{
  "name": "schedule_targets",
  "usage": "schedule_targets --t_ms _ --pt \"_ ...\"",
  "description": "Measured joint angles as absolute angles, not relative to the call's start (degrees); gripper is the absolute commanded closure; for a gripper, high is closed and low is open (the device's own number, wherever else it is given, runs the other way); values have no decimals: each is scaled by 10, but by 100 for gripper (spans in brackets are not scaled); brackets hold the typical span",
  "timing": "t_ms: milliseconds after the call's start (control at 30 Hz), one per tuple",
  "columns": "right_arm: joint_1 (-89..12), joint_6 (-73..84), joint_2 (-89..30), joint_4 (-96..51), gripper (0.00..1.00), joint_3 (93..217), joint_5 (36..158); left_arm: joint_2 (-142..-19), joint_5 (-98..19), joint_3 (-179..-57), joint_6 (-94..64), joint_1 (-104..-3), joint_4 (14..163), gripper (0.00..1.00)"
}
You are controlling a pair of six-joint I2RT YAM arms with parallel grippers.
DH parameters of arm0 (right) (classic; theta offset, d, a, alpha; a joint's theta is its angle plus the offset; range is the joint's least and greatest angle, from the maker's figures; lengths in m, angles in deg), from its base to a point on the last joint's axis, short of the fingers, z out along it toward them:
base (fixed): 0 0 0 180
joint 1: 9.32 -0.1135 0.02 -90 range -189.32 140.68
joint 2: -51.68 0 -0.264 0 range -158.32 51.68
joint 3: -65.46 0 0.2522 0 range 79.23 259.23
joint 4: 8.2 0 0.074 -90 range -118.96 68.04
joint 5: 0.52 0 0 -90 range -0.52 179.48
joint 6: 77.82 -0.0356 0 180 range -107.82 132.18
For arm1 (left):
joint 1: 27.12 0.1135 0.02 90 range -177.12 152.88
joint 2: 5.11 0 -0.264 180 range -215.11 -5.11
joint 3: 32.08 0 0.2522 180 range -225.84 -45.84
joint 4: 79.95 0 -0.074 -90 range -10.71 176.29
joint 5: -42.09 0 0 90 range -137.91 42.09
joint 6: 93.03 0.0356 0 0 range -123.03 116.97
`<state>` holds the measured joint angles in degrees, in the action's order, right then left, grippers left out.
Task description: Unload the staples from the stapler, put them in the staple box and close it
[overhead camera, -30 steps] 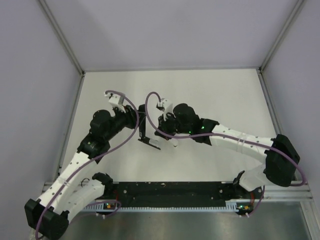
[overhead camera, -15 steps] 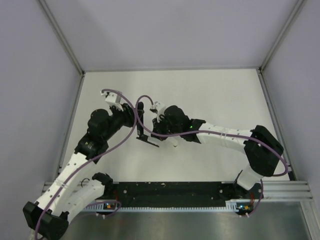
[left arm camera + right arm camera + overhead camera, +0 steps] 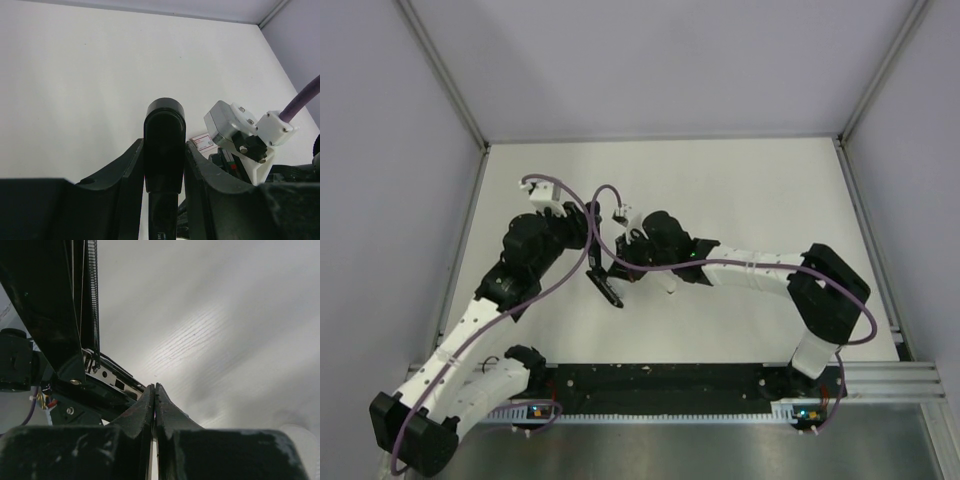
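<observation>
The black stapler (image 3: 606, 287) is held off the table at the middle, hinged open. My left gripper (image 3: 592, 234) is shut on one end of it; in the left wrist view the rounded black end (image 3: 164, 131) sits clamped between my fingers (image 3: 131, 167). My right gripper (image 3: 619, 268) is shut, its tips (image 3: 154, 388) pressed together right against the opened stapler (image 3: 55, 325), next to the metal channel (image 3: 112, 381) and the long spring (image 3: 93, 300). I cannot make out any staples.
A white oblong block (image 3: 666, 285) lies on the table just below the right wrist. A small pink-marked box (image 3: 203, 142) lies beyond the stapler in the left wrist view. The cell's walls and metal frame ring the white table (image 3: 740, 190).
My right arm has reached leftward and brought its shut gripper up to the stapler. The stapler's hanging lower part has swung left and steeper. The left gripper keeps its hold.
</observation>
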<state>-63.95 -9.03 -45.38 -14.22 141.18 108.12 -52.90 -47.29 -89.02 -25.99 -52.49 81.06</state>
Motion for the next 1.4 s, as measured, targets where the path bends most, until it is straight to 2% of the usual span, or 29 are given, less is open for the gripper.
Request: schedule_targets --t_ms 433,833,1167,1400 --pt "-639 -179 -516 -61 100 1432 1157 -611 -525 -915 -271 -523 837 100" --pt "-628 -231 -561 -42 100 1487 1172 -679 -564 -953 -253 -519 868 100" --pt "-624 -229 -565 -51 100 1487 1166 -679 -552 -957 -254 -519 863 100" --pt "-615 -195 -528 -111 100 1486 1129 -632 -533 -971 -254 -520 835 100"
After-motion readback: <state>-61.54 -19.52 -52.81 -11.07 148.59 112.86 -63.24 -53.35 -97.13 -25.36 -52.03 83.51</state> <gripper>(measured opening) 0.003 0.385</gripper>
